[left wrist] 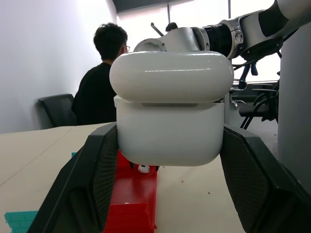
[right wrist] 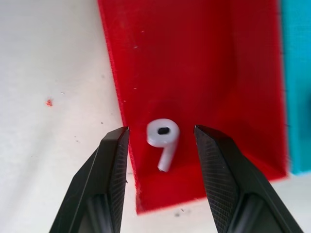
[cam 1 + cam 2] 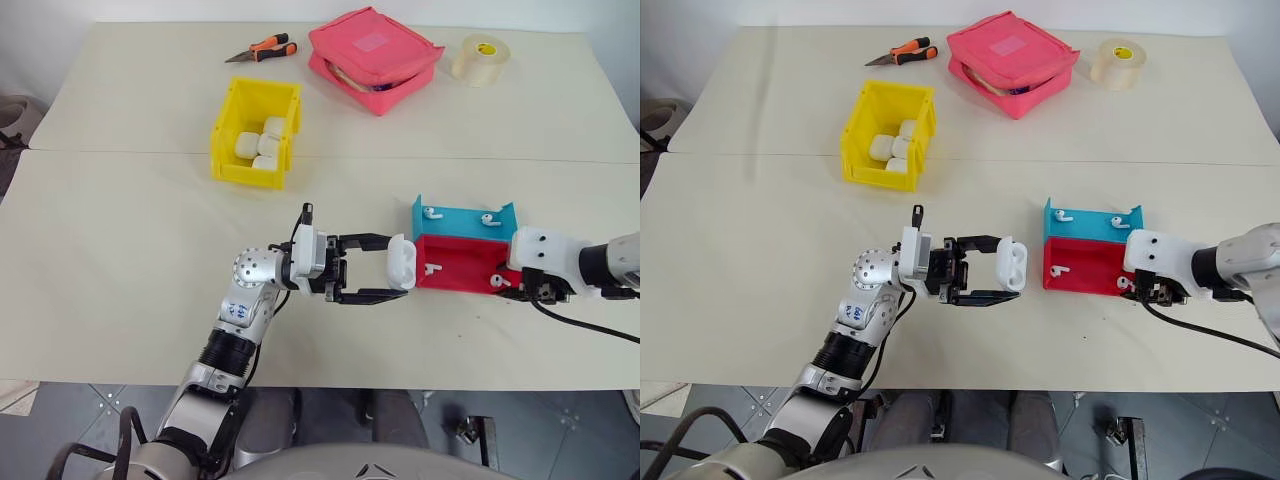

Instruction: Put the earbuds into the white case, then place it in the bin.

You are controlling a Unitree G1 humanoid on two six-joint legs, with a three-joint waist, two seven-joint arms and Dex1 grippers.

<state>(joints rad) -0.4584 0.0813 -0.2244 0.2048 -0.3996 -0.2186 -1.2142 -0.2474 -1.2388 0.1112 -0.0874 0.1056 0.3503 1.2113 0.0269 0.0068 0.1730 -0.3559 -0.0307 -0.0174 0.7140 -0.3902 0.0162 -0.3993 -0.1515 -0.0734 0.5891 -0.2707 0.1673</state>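
so the left gripper (image 3: 399, 276) is clamped on the white case (image 3: 401, 262), holding it up off the table right beside the red tray (image 3: 460, 262). the lid looks flipped up, though from the wrist angle it's hard to be sure how far.

the right gripper (image 2: 162, 133) is down over the near corner of the red tray, fingers apart with one earbud (image 2: 164, 136) sitting between them, not pinched yet as far as i can see. another earbud (image 3: 432, 268) lies in the same tray and two more are in the blue tray (image 3: 462, 222) behind it. the yellow bin (image 3: 256, 131), well off across the table, already has a few cases in it.

handling guess: that bud is tiny, featherlight, hard and glossy, so it'll squirt out of a sloppy pinch. i'd grab across the fat rounded head, not the skinny stem, and squeeze gently. the tray wall sits right by one finger, so it could snag there.
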